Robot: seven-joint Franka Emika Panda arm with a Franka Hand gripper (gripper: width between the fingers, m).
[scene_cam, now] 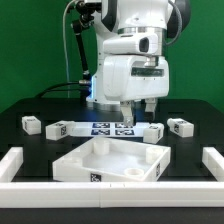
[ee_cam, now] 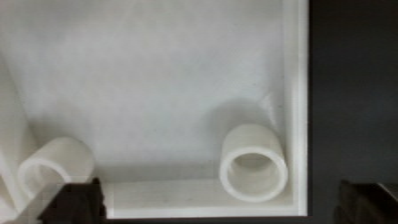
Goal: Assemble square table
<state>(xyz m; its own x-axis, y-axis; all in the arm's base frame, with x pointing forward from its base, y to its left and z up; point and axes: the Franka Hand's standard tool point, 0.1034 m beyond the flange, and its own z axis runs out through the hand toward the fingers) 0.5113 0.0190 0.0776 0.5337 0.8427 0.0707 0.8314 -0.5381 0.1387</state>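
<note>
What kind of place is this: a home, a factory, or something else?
Probably a robotics lab test bench, not a home: a white robot arm hangs over a black table fenced by white border bars, with a marker board of printed tags.

A white Franka Panda arm (scene_cam: 135,40) comes down from above, and its bulky white wrist (scene_cam: 128,75) is upright. The two-finger gripper (scene_cam: 138,112) points straight down. Its dark fingertips (ee_cam: 63,200) are spread wide apart, and the jaws clasp nothing.
</note>
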